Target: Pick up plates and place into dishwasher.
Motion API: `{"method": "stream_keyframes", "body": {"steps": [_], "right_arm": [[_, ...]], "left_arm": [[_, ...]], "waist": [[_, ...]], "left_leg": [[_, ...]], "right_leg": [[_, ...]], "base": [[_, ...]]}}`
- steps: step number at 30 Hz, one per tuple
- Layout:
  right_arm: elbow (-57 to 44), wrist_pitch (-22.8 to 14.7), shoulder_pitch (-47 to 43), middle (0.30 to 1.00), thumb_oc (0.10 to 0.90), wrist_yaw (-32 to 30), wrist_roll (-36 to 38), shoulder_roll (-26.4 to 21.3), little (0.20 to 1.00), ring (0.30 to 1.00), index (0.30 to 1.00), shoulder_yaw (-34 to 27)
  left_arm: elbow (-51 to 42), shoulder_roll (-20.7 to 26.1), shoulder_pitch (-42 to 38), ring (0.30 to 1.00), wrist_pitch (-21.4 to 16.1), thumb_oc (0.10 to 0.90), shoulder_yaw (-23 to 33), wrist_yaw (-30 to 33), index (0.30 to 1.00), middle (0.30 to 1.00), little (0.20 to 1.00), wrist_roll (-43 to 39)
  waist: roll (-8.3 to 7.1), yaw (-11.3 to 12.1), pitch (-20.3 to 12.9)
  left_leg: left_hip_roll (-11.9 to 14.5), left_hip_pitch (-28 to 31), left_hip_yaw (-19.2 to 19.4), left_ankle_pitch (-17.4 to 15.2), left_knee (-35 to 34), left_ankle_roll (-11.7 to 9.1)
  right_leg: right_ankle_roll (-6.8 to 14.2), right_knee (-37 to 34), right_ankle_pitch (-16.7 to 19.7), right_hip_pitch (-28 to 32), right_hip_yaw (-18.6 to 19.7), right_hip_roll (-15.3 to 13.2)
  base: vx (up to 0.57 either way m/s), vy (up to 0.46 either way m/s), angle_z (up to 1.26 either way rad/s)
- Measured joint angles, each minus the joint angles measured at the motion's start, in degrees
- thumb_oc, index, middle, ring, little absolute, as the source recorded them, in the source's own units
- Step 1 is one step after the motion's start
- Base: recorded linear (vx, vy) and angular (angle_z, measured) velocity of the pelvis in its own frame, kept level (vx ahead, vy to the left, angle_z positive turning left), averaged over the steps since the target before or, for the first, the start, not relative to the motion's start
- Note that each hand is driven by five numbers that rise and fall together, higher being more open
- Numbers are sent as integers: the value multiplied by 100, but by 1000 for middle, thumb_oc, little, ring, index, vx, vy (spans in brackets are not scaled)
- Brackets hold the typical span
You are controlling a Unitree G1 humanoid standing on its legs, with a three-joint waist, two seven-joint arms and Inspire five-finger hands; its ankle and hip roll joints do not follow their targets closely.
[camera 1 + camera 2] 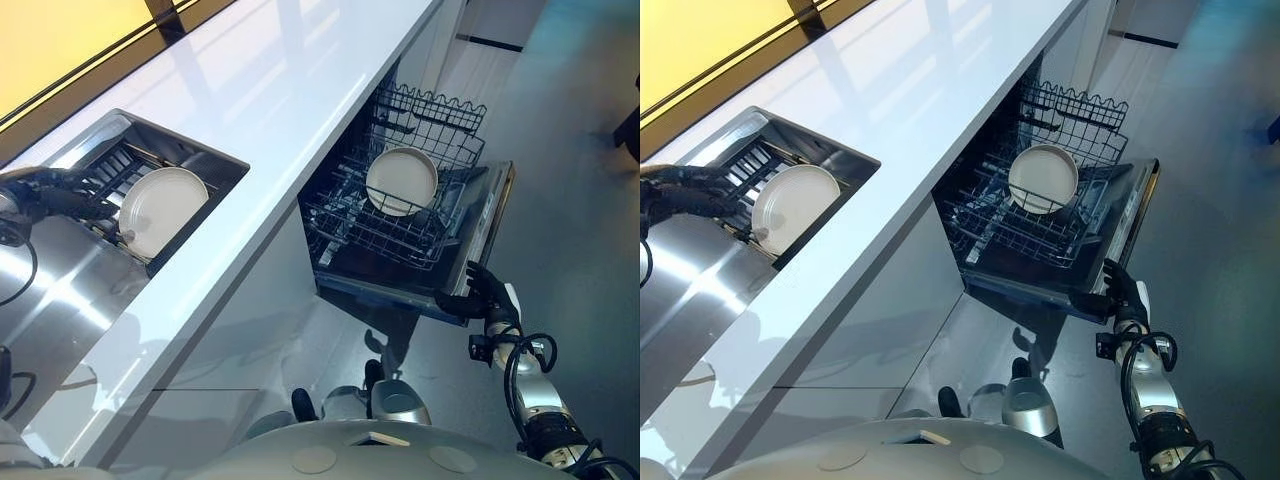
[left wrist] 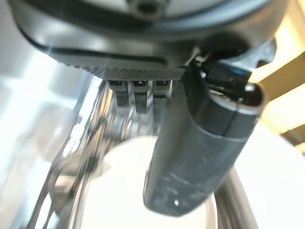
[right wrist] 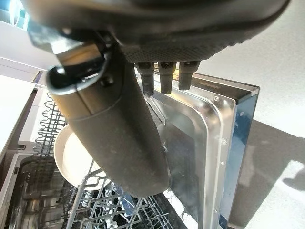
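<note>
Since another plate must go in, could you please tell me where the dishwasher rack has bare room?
The rack is bare on the near side of the standing plate, toward the door, where the right hand is. Beyond the plate, wire tines crowd it. The left hand is at the sink.

Glossy white countertop (image 1: 300, 100); shiny steel sink (image 1: 70, 290); metal wire rack (image 1: 405, 243); smooth plate (image 1: 160, 205).

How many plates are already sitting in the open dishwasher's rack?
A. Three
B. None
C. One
C: a single white plate stands in the dishwasher rack, while the other plate sits in the sink beside the left hand.
</note>
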Motion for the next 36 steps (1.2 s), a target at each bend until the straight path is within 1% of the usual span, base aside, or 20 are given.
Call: {"method": "stream_keyframes", "body": {"steps": [2,5,8,13,16,18,19,22,24,25,27,29,33,36], "right_arm": [[0,-2,4,900,800,47,101,0,900,900,900,0],[0,-3,27,900,800,55,160,0,900,900,900,-3],[0,-3,53,900,800,72,206,0,900,900,900,-17],[1,-2,109,900,800,140,200,0,900,900,900,-32],[4,-2,177,900,800,198,191,-4,900,900,900,-67],[4,-2,196,900,800,213,180,-9,900,900,900,-73],[3,-2,220,900,800,239,175,-20,900,900,900,-87],[3,-2,366,900,800,319,154,-48,900,900,900,-112],[4,-2,427,900,800,338,121,-95,900,900,900,-112],[6,-2,459,900,800,339,87,-120,900,900,900,-113],[4,-3,521,900,800,397,71,-131,900,900,900,-170],[5,-2,577,900,800,456,62,-131,900,900,900,-290],[1,-2,579,900,800,545,-62,-143,900,900,900,-382],[0,0,580,900,800,580,-156,-144,900,900,900,-425]], "left_arm": [[1,0,0,900,-173,800,198,356,900,900,900,78],[-1,0,1,900,-314,800,249,538,900,900,900,246],[0,-28,54,900,-333,800,248,584,900,900,900,330],[0,-85,361,900,-335,800,255,695,900,900,900,300],[0,-267,600,900,-362,800,498,841,900,900,900,179],[-9,-347,774,900,-474,800,577,964,900,900,900,150],[-21,-446,941,900,-584,800,729,1095,900,900,900,147],[-49,-568,1107,900,-788,800,759,1368,900,900,900,141],[-83,-672,1291,900,-983,800,900,1576,900,900,900,142],[-142,-713,1356,900,-1013,800,955,1655,900,900,900,142],[-313,-714,1529,900,-1199,800,981,1788,900,900,900,144],[-465,-717,1657,900,-1320,800,999,1860,900,900,900,145],[-488,-725,1668,900,-1471,800,1144,1866,900,900,900,143],[-510,-728,1668,900,-1472,800,1143,1836,900,900,900,71]], "waist": [[-57,-4,-34],[-118,-12,-70],[-154,-17,-92],[-161,-84,-96],[-166,-113,-99],[-169,-142,-101],[-177,-147,-106],[-236,-148,-124],[-248,-150,-121],[-255,-148,-117],[-271,-148,-109],[-274,-143,-105],[-308,-156,-50],[-298,-192,-10]], "left_leg": [[-2,0,-1,0,0,0],[-5,-3,-1,-1,0,1],[-9,-6,-1,-2,0,2],[-19,-4,6,-8,0,8],[-65,-2,7,-14,1,16],[-75,0,6,-21,0,26],[-86,-5,8,-28,1,35],[-92,-35,14,-31,1,36],[-96,-35,47,-48,1,42],[-98,-34,73,-57,1,44],[-104,-34,116,-75,1,50],[-108,-35,137,-93,0,61],[-115,-6,241,-141,1,73],[-110,2,288,-165,0,83]], "right_leg": [[0,-5,0,1,-4,-2],[0,-5,0,-3,-5,-3],[0,-5,-1,-10,-4,-4],[0,-3,-1,-19,12,-5],[0,3,0,-33,43,-8],[-1,10,0,-41,63,-12],[0,20,0,-71,88,-14],[-2,30,3,-121,94,-13],[-7,29,9,-134,106,-13],[-14,29,13,-144,117,-12],[-15,30,16,-166,163,-9],[-20,31,20,-184,203,-11],[-60,31,51,-213,203,-15],[-55,29,63,-227,201,-21]], "base": [[0,0,0],[0,0,0],[69,66,0],[82,84,-2],[87,117,-4],[62,107,-7],[38,77,-12],[58,119,-7],[62,115,-8],[66,114,-11],[82,124,-11],[64,87,-11],[64,91,-16],[55,76,-10]]}}
